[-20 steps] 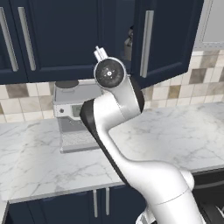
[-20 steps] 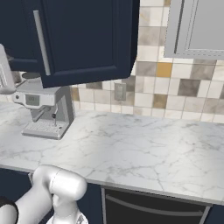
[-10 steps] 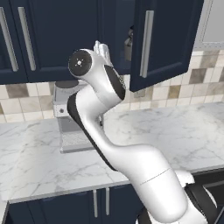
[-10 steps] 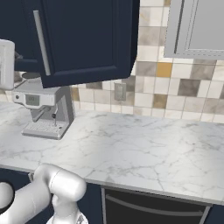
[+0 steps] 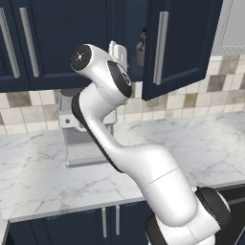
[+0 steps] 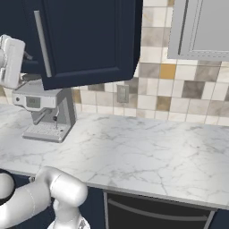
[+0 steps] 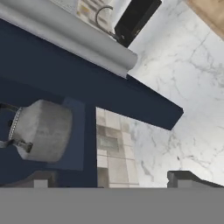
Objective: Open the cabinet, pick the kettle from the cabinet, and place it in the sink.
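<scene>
Jaws: wide apart, nothing between them. In the hand view the gripper (image 7: 113, 178) shows two dark tips at the bottom edge with backsplash tile and bare shelf in the gap.

Gripper position: up at the mouth of the open cabinet (image 5: 182, 43), the hand rolled so the hand view sits sideways to the room.

Kettle: there it is, the grey kettle (image 7: 41, 131), squat and rounded, on the cabinet shelf. It lies off to one side of the gap between the tips, not lined up with them. In the left base view a sliver of it peeks out past the edge of the door at (image 5: 140, 48).

Cabinet door: swung out into the room, its long silver bar handle (image 5: 160, 48) facing the arm. It looms close across the hand view too.

Below: a silver coffee machine (image 6: 42, 112) stands on the white marble counter (image 6: 147, 156), to the left of the open cabinet.

Sink: the black basin (image 7: 136, 18) with its thin faucet shows far off in the hand view, well apart from the cabinet.

Stage, by my reading: door done, kettle not yet gripped; the reach-in comes next.

Risk one: the tips are off-centre from the kettle, so closing from this line could pinch air or nudge the round body deeper in.

Risk two: the door edge is near the wrist; swinging sideways to line up could knock it.

Risk three: a slipped kettle would drop onto the marble counter.
</scene>
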You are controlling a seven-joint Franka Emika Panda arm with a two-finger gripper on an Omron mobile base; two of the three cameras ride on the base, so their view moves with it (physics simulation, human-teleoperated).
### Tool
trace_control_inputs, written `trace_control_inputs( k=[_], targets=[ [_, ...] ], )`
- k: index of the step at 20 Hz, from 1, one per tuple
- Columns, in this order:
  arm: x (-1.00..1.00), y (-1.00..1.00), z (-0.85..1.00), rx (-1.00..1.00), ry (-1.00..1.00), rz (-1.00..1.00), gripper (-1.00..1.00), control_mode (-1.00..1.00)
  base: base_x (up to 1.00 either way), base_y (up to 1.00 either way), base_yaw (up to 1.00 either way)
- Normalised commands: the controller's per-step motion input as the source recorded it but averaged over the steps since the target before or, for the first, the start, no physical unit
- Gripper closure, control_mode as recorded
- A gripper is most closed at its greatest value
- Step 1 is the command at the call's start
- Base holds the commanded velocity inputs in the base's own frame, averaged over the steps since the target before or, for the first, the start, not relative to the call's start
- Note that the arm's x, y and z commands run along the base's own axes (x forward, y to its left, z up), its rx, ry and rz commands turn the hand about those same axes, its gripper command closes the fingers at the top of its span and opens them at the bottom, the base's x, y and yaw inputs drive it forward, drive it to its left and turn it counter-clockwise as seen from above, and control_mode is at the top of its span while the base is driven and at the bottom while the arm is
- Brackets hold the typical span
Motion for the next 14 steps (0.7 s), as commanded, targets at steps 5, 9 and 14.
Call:
trace_control_inputs(
  k=[5,9,14],
  targets=[
    [0.0,-0.18,-0.3,0.02,-0.11,-0.07,-1.0,-1.0,0.0,0.0,0.0],
    [0.09,-0.19,-0.31,0.0,-0.13,-0.05,-1.0,-1.0,0.0,0.0,0.0],
    [0.22,-0.19,-0.2,0.02,-0.05,-0.03,-1.0,-1.0,0.0,0.0,0.0]
  ],
)
